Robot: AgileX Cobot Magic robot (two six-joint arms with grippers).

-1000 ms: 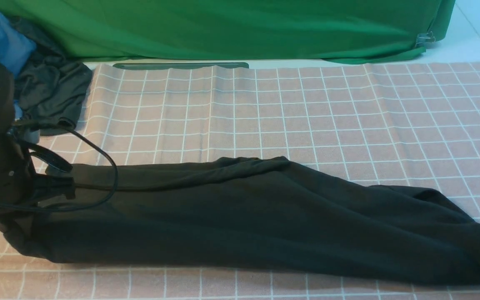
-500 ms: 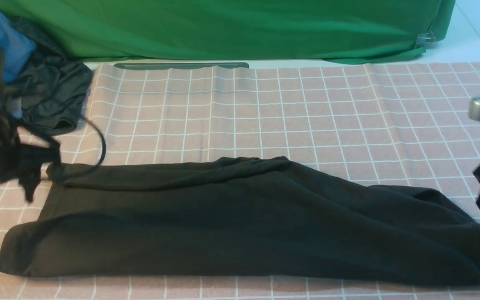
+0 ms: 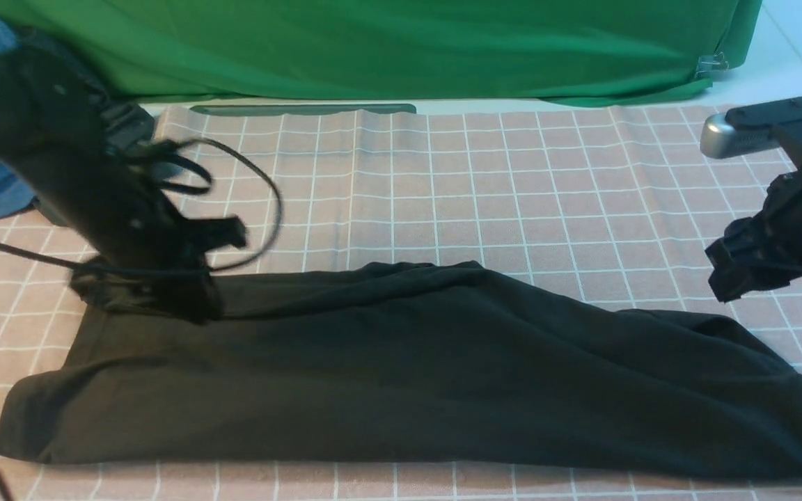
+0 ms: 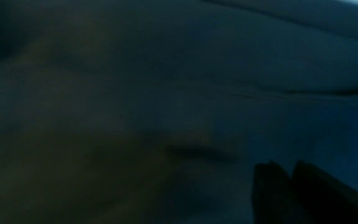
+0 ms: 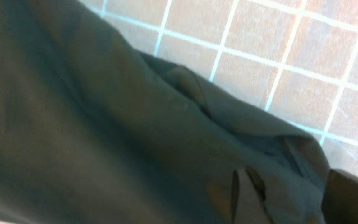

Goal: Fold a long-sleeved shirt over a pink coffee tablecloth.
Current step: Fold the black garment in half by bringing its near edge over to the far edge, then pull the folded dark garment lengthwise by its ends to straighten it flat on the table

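Change noted: the left fingers [image 4: 272,186] have left the left end of the long-sleeved shirt [image 3: 401,362] and now sit over its far-left corner. The right fingers [image 5: 350,199] have lifted away from the right end and hang above it. The released left end has dropped flat, so the shirt lies as one long folded band across the pink coffee tablecloth [image 3: 512,188].

Finger state: the left pair is pressed close together, low over dark fabric. Whether cloth is caught between them cannot be told. The right pair is spread and carries nothing, with the shirt's bunched right end directly beneath it.

Judgement: the lengthwise fold appears complete. The next stage is probably a crosswise fold, started from the corner under the left fingers.

Edges and room: beyond both pairs of fingers a wide stretch of gridded cloth is bare up to the green cloth [image 3: 373,49]. On the near side the shirt's folded edge runs close to the front view's lower border. The left arm's cable [image 3: 262,174] loops just beyond the left fingers and may snag.
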